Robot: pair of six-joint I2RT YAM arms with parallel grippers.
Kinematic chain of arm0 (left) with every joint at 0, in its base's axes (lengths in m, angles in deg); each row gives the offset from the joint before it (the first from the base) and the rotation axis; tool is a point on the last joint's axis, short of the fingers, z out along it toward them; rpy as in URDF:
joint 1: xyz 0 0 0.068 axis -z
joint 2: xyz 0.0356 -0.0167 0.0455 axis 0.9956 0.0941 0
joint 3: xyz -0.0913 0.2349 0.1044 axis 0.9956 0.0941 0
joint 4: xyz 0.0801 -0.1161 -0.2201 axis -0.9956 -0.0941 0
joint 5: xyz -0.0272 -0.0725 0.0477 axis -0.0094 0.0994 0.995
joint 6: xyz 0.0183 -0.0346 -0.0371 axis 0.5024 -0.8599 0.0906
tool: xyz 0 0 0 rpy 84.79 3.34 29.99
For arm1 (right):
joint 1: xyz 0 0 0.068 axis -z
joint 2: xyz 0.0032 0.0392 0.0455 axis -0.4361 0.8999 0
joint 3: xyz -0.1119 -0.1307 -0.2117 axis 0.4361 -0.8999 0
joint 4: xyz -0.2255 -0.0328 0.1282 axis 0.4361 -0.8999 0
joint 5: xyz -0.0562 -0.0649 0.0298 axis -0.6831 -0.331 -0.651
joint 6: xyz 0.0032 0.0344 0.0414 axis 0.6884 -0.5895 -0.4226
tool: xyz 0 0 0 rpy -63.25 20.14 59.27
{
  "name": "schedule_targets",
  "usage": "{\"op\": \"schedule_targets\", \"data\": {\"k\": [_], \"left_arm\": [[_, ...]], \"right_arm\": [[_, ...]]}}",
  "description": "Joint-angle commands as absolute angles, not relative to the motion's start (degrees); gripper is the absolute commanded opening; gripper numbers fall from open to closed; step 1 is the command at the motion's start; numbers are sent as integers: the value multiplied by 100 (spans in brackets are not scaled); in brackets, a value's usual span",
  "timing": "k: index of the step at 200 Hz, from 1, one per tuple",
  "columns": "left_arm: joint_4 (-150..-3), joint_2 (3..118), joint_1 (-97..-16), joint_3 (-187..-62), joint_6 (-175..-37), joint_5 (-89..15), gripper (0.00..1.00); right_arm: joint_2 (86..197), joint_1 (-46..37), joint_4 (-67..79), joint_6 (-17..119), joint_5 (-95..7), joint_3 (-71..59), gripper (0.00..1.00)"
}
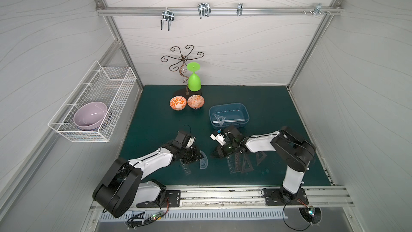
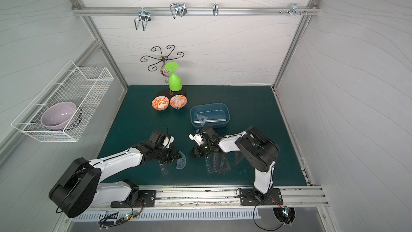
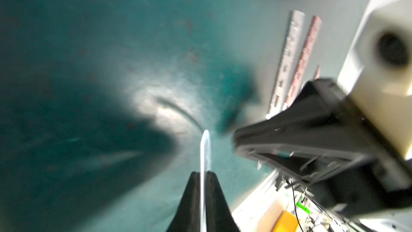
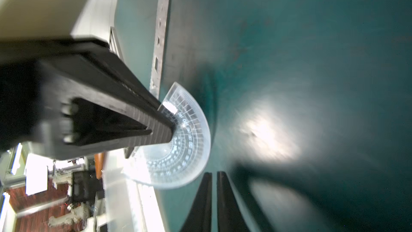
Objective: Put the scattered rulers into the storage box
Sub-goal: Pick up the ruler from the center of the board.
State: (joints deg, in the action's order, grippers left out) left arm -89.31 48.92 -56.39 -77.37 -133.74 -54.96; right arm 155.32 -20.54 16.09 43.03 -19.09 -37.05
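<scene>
The blue storage box (image 1: pixel 247 117) (image 2: pixel 227 117) sits right of centre on the green mat, holding a clear triangle (image 1: pixel 219 118) and a straight ruler (image 1: pixel 231 120). My left gripper (image 1: pixel 197 153) (image 2: pixel 176 154) (image 3: pixel 202 174) is shut on the half-round protractor (image 1: pixel 204 162) (image 2: pixel 181 162) (image 3: pixel 205 146) (image 4: pixel 189 152), which shows edge-on between its fingers (image 4: pixel 165 126). My right gripper (image 1: pixel 214 153) (image 2: pixel 193 154) (image 4: pixel 214 174) hovers just right of the protractor, its jaws a narrow gap apart and holding nothing. Straight stencil strips (image 1: pixel 231 164) (image 3: pixel 287 63) and triangles (image 1: pixel 247 162) lie under the right arm.
Another ruler (image 1: pixel 186 168) (image 4: pixel 160 41) lies under the left gripper. Two orange bowls (image 1: pixel 178 103) and an upturned green glass (image 1: pixel 194 81) on a wire stand are at the back. A white wire basket (image 1: pixel 66 128) with a purple bowl hangs on the left wall.
</scene>
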Motion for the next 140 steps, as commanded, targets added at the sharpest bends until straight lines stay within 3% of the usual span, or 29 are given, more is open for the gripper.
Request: {"op": "schedule_targets", "data": {"k": [1,37,72,140], "left_arm": [[-9424,4561,-5594,-8201,-13034,-5837,0],[-9801,4271,-5918,-9004,-12341,-7205,0],[-9277,4297,-6239,-9143,-12282,-8290,0],[-8351,4573,-6263,-9114,-12541,-8688,0]], "right_arm": [[14719,-1494,760,4859,-1201,-3514,24],[14190,-1010,473,5057,-37,-3281,48],[14215,-1022,1185,4416,680,-3286,50],[14401,-1247,1642,3826,887,-3190,52]]}}
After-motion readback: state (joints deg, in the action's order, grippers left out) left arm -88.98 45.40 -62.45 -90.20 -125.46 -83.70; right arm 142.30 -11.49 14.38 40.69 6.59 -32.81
